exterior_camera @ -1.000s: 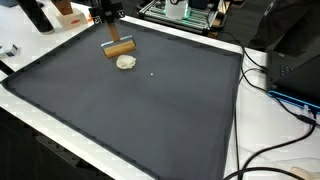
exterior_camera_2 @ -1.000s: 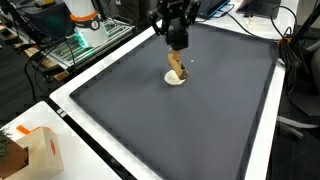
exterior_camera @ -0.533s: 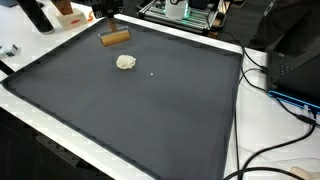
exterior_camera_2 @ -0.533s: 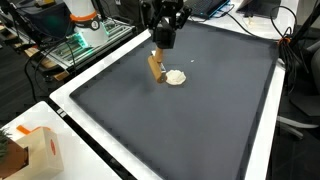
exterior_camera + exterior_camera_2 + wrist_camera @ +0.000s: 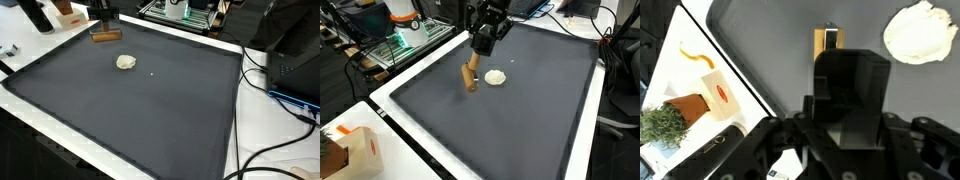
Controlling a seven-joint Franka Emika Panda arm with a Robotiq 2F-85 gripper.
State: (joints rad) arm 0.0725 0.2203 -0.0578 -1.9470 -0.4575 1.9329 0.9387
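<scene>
My gripper [image 5: 477, 55] is shut on the top end of a small wooden roller [image 5: 470, 76], which hangs tilted just over the dark mat [image 5: 520, 120]. In both exterior views the roller [image 5: 104, 36] is over the mat, under the black gripper [image 5: 103, 22]. A white lump [image 5: 496, 77] lies on the mat beside the roller, apart from it; it also shows as a pale lump [image 5: 126, 62] nearer the mat's middle. In the wrist view the roller [image 5: 827, 40] sticks out beyond the dark fingers [image 5: 850, 75], with the lump [image 5: 920, 32] off to one side.
The mat has a white border [image 5: 415, 130]. An orange-and-white carton [image 5: 360, 150] and a small plant [image 5: 662, 125] stand just outside that edge. Cables [image 5: 270, 85] and a black box [image 5: 295, 55] lie past the opposite edge. Equipment racks [image 5: 185, 10] stand behind.
The gripper has carried the wooden roller away from the white lump, toward the mat's corner and edge. The lump has stayed where it was.
</scene>
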